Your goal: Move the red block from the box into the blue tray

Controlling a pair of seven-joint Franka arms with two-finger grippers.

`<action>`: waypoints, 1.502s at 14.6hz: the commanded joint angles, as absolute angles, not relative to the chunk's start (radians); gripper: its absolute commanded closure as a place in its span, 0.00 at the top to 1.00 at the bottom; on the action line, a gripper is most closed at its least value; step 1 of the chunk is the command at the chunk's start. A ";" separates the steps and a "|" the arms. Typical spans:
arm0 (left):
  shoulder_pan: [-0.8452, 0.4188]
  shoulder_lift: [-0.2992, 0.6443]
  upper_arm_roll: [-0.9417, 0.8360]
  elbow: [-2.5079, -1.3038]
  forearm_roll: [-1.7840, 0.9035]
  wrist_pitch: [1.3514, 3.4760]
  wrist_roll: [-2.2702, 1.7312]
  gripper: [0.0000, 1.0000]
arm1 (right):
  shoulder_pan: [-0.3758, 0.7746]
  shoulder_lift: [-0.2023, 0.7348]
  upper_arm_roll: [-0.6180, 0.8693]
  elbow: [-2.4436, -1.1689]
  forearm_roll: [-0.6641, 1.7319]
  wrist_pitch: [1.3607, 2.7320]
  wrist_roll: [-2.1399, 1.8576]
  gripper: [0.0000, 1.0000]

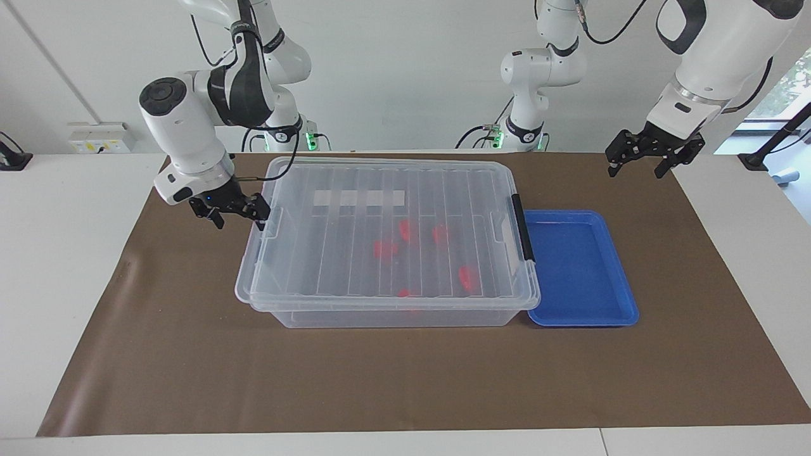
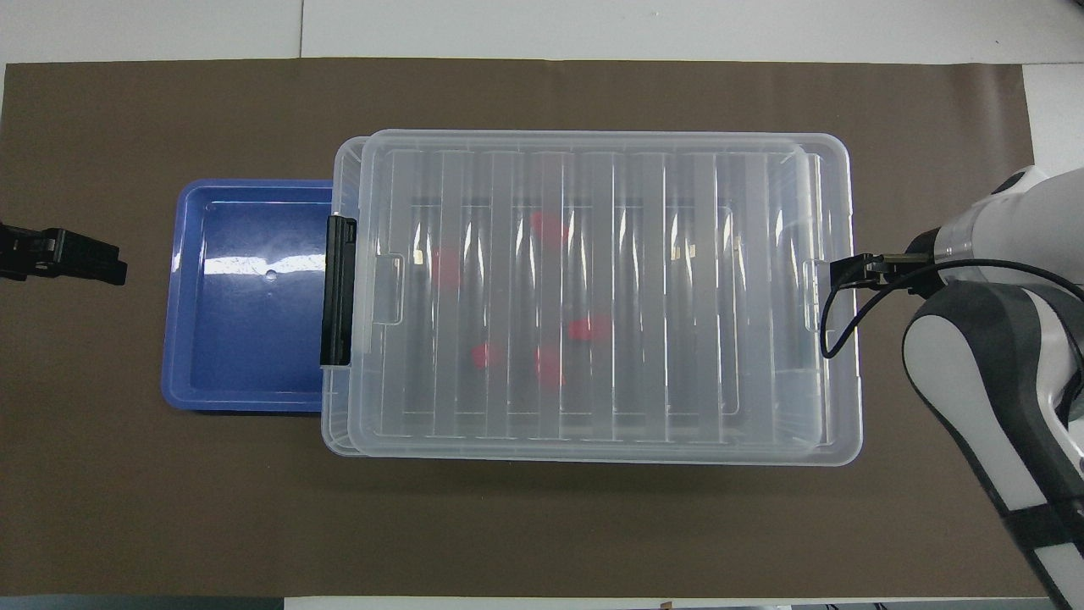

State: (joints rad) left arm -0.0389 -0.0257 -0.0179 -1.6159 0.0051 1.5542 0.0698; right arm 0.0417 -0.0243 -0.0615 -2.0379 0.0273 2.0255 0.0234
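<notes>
My right gripper (image 1: 239,214), fingers parted, reaches the lidded box (image 1: 386,237) at its unlatched end; red blocks (image 1: 384,249) lie sealed inside. My left gripper (image 1: 640,161) waits spread near the blue tray (image 1: 580,269). Next, I judge: lift the lid (image 1: 355,190).

A white bench (image 1: 57,266) fills most of the facing view, and a wide brown mat (image 1: 165,354) covers its middle, with bare white strips at both ends and along the edge farthest from the robots. A seam in the bench top shows there. A plain white wall (image 1: 405,76) rises past the bench. A white socket box (image 1: 101,137) stands at the wall. A window (image 1: 785,88) with green outside shows at one upper corner. The light is even and soft.
</notes>
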 commanded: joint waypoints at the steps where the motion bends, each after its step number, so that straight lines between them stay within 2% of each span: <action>1: -0.031 -0.063 -0.021 -1.657 0.025 1.568 0.086 1.00 | -0.005 -0.037 -0.055 -2.060 0.026 2.052 -0.055 1.00; 16: -0.046 -0.067 -0.025 -1.677 0.025 1.583 0.074 1.00 | -0.195 -0.025 -0.058 -2.042 0.023 2.065 -0.330 1.00; 22: -0.147 -0.104 -0.025 -1.762 0.025 1.666 0.040 1.00 | -0.250 -0.017 -0.058 -2.026 0.023 2.063 -0.416 1.00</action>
